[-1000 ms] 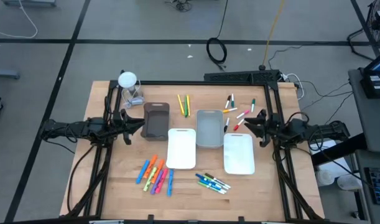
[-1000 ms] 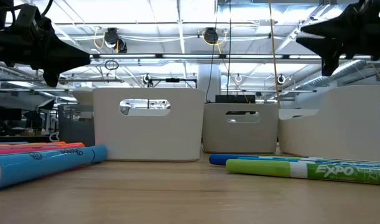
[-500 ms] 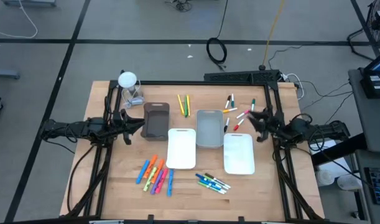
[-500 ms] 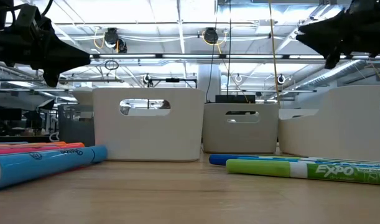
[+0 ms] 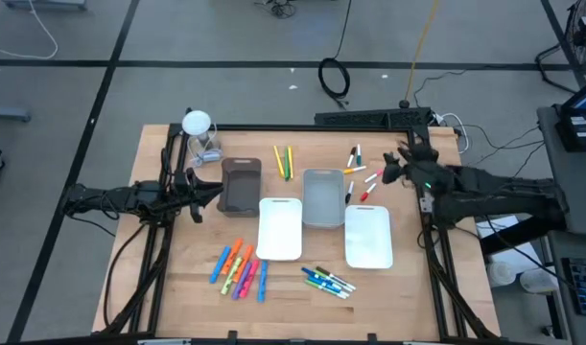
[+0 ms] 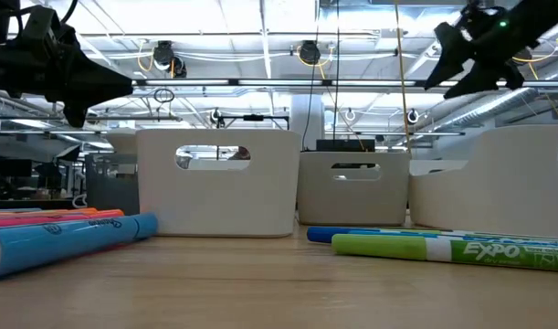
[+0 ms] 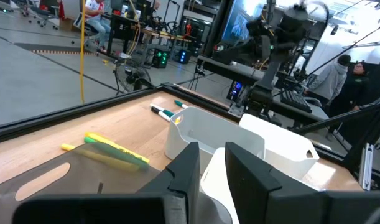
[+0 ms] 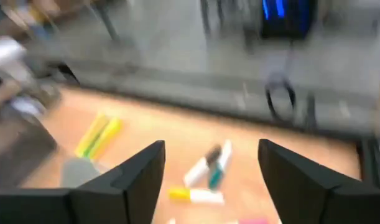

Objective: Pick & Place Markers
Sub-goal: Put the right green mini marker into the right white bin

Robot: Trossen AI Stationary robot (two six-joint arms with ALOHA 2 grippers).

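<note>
Markers lie flat on the wooden table in four groups: a mixed cluster (image 5: 364,172) at the far right, two yellow ones and a green one (image 5: 284,161) at the far middle, an orange, pink and blue bunch (image 5: 240,268) at the near left, and green and blue ones (image 5: 328,281) at the near middle. My right gripper (image 5: 393,171) hovers open by the far-right cluster; its wrist view shows markers (image 8: 211,163) below between the spread fingers (image 8: 211,168). My left gripper (image 5: 216,189) waits above the table beside the brown tray (image 5: 242,185), fingers (image 7: 211,168) narrowly apart and holding nothing.
A white tray (image 5: 280,228), a grey tray (image 5: 322,196) and a second white tray (image 5: 369,236) stand mid-table. A clear jar with a white lid (image 5: 199,134) sits at the far left corner. A black frame rims the table's far edge and sides.
My right gripper has swung toward the table's far edge, from beside the right-hand white tray to the far-right marker cluster, turning as it went. Markers and trays lie as before.
</note>
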